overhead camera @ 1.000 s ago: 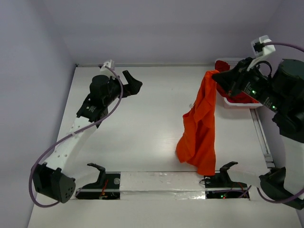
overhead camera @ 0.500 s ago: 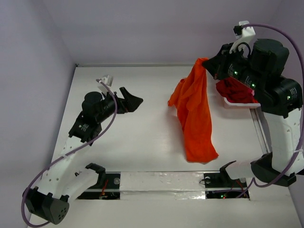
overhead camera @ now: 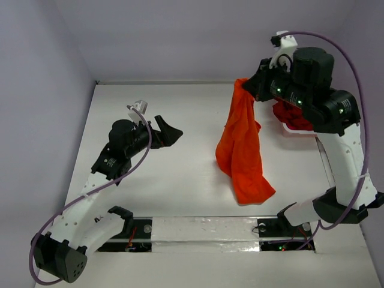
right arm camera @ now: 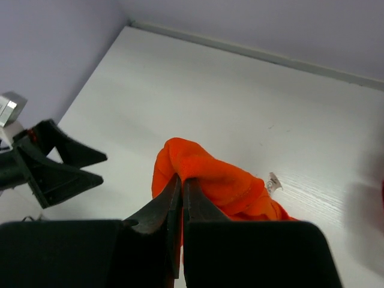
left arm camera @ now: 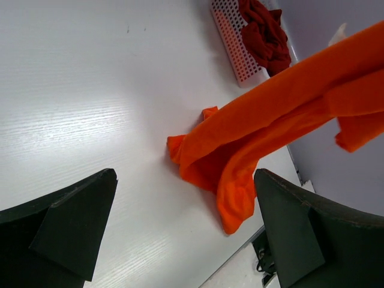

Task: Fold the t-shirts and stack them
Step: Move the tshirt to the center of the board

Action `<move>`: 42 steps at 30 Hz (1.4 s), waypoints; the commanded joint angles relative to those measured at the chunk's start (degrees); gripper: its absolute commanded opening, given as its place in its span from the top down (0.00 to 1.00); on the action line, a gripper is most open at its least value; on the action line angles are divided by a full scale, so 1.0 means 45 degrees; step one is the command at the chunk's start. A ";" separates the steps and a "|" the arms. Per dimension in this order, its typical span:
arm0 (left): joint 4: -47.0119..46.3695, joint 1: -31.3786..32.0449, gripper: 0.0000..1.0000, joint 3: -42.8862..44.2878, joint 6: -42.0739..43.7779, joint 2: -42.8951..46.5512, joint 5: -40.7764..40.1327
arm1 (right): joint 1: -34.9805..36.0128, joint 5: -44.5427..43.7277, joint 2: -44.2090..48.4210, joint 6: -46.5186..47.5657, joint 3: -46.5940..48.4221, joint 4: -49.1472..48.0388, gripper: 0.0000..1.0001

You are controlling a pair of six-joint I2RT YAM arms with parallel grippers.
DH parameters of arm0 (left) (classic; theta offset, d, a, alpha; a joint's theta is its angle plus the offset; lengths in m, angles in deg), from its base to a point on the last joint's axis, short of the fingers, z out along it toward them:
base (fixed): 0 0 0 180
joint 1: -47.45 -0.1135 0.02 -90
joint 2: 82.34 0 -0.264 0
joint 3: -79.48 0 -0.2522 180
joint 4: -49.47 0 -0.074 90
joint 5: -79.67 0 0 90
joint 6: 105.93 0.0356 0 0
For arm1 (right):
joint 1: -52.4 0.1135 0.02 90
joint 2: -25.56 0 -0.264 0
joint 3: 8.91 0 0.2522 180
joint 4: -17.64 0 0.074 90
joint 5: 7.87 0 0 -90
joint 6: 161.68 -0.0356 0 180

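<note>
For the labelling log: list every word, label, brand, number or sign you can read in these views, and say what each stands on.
No text can be read in any view.
White tag on the orange t-shirt: too small and blurred to read.
White basket, dark red t-shirts, table: no print visible.

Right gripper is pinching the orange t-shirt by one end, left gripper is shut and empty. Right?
Not quite: the left gripper is open, jaws wide apart and empty, as the left wrist view shows. The right gripper does pinch the orange t-shirt.
</note>
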 commanded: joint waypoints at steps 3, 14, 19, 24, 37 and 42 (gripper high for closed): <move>-0.1476 0.0034 0.01 0.0302 -0.0285 0.0309 0.0099 | 0.1933 0.1583 0.0600 0.0492 -0.0811 -0.0473 1.00; -0.1695 0.0151 0.01 0.0823 -0.0131 0.1362 -0.2079 | 0.8403 -0.1971 0.0503 -0.0425 -0.2882 -0.0449 1.00; 0.1250 0.0016 0.01 0.3382 0.0963 0.1034 -0.7061 | 0.8718 -0.1699 -0.0744 -0.0252 -0.1351 -0.1097 1.00; 0.1589 -0.0492 0.01 0.4636 0.0497 0.0153 -1.0268 | 0.9963 -0.1911 -0.3945 0.0900 0.3417 0.1434 1.00; 0.2018 -0.3755 0.01 0.6335 0.0885 -0.0863 -1.0545 | 1.3228 -0.2985 -0.6625 0.0413 0.5080 0.1598 1.00; 0.2038 -0.3871 0.01 0.6239 0.0652 -0.0785 -1.0292 | 1.3523 -0.3938 -0.6627 0.0491 0.3605 0.1580 1.00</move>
